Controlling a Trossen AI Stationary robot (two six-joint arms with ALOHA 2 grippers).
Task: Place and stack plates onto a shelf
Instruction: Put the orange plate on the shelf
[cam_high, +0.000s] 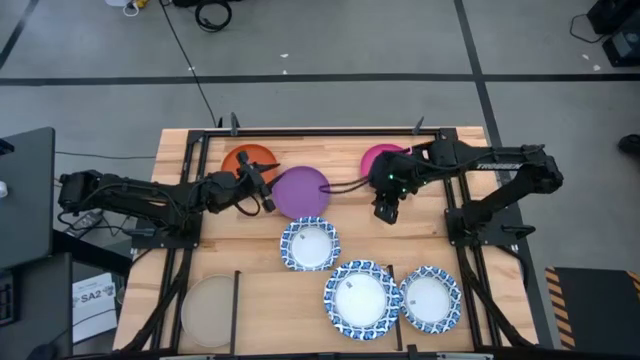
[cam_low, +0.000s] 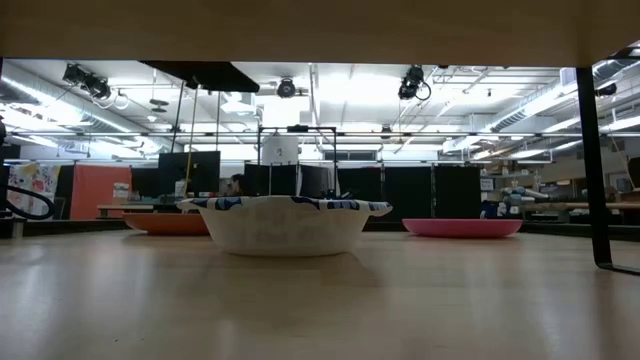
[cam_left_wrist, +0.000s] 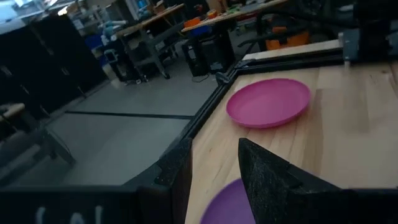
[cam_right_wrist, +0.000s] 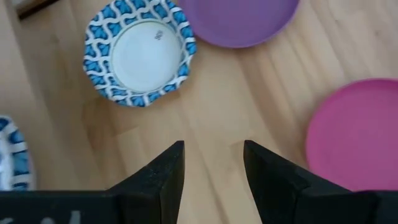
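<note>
Seven plates in sight, none stacked: three blue-rimmed with white centres, and one each of purple, magenta, orange and pale beige. The purple plate (cam_high: 300, 191) lies at mid-table toward the far edge, with the orange plate (cam_high: 247, 160) behind it to the left and partly under the left arm; the magenta plate (cam_high: 381, 158) sits far right, partly under the right arm. One blue-rimmed plate (cam_high: 309, 244) lies just in front of the purple one, with a scalloped patterned edge; two more, a larger one (cam_high: 360, 297) and one beside it (cam_high: 430, 298), sit near the front edge, a thin black bar (cam_high: 392, 275) between them. The beige plate (cam_high: 209, 310) lies front left, another black bar alongside its right edge. The solid plates look smooth, shallow and round. The left gripper (cam_high: 267, 194) reaches in horizontally from the left, at the purple plate's left rim, fingers apart and holding nothing. The right gripper (cam_high: 386, 213) points down over bare wood between the magenta plate and the blue-rimmed plate, fingers apart, empty. The wood has pale straight grain.
</note>
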